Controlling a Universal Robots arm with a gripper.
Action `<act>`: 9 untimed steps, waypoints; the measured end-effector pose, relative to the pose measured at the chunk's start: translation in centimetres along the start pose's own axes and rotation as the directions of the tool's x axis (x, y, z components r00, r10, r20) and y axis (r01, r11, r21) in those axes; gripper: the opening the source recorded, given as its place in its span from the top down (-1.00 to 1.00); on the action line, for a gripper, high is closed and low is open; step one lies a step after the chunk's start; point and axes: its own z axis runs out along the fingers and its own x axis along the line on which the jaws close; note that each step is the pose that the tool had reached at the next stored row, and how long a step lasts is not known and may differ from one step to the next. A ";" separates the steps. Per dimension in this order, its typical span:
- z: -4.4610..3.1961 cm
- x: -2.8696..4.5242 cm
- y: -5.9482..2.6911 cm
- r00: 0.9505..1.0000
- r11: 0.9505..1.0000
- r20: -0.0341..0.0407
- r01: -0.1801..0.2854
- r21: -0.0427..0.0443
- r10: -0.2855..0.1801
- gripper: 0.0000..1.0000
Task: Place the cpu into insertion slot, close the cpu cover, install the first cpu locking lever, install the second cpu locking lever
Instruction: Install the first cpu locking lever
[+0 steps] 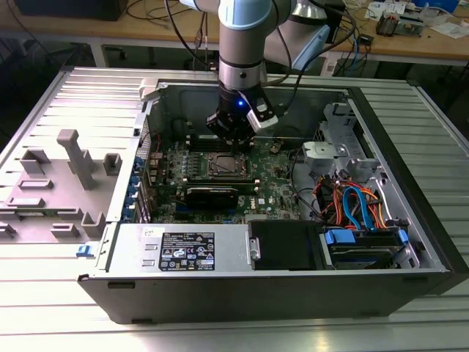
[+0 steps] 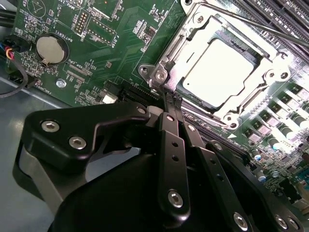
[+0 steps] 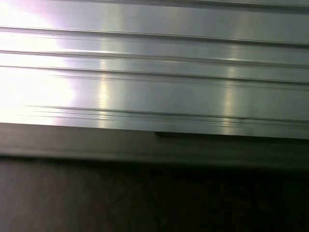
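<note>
Clenched gripper (image 2: pixel 172 99) presses at the closed cpu cover (image 2: pixel 227 72) edge; cpu (image 2: pixel 219 70) seated in insertion slot (image 1: pixel 222 164).

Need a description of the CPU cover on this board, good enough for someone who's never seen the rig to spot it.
Start at the open computer case and its green motherboard. Near the board's middle, right under the pincer, sits a square socket. The cpu cover is the thin silver metal frame lying closed on it, with the pale cpu showing through its cut-out; the neighbouring memory slots are long, narrow and black.
</note>
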 end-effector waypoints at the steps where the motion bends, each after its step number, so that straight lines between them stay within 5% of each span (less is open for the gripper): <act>1: -0.03 -0.01 0.00 1.000 1.000 0.000 0.000 0.000 0.000 0.79; 9: -0.01 -0.19 -0.01 1.000 1.000 0.000 -0.002 0.000 0.002 0.79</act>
